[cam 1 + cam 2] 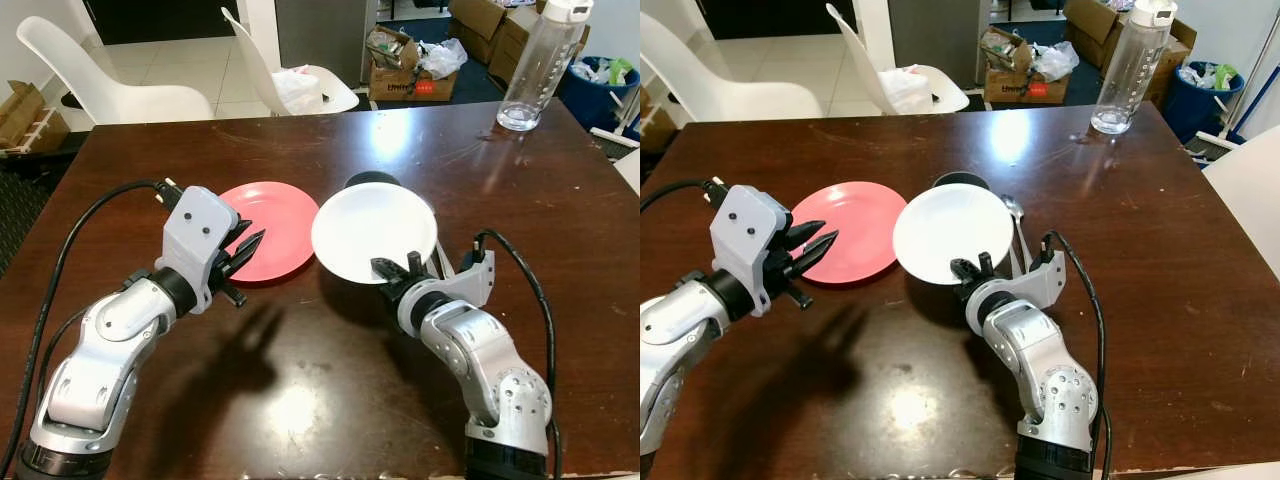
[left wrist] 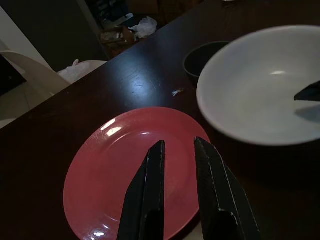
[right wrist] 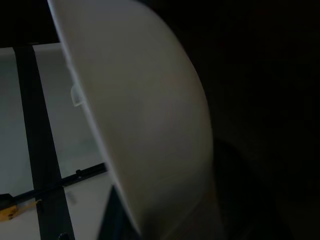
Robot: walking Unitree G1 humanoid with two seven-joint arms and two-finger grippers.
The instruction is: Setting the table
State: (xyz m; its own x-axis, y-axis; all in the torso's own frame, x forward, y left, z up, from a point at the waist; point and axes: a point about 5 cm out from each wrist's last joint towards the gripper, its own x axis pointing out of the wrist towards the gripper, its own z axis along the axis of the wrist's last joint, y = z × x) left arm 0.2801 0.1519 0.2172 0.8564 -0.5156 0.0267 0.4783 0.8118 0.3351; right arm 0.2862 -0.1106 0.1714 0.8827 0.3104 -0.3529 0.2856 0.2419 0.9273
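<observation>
Gripping now: the right gripper [image 1: 398, 268] pinches the near rim of the round white ceramic bowl [image 1: 374, 232], which is lifted and tilted above the dark brown wooden table [image 1: 300, 400].
Left gripper [image 1: 243, 250]: empty, its two black fingers [image 2: 150, 195] a little apart, hovering over the near edge of the flat round red plate [image 1: 268, 230].
Red plate: lying flat on the table, just left of the white bowl, its right edge close under the bowl's rim.
How the bowl handles: stiff, smooth and glazed by the look of it, so likely slippery and breakable if dropped; held by one edge, its weight hangs off the fingers, so I would judge a deeper bite on the rim safer.
Behind the bowl: a small dark round bowl [image 1: 371, 181] and a metal spoon [image 1: 1014, 212] on the table.
Far corner: a clear plastic water bottle [image 1: 536, 62] with a white lid, standing upright.
Beyond the table: white moulded chairs [image 1: 120, 80] and cardboard boxes [image 1: 410, 75] on the floor.
</observation>
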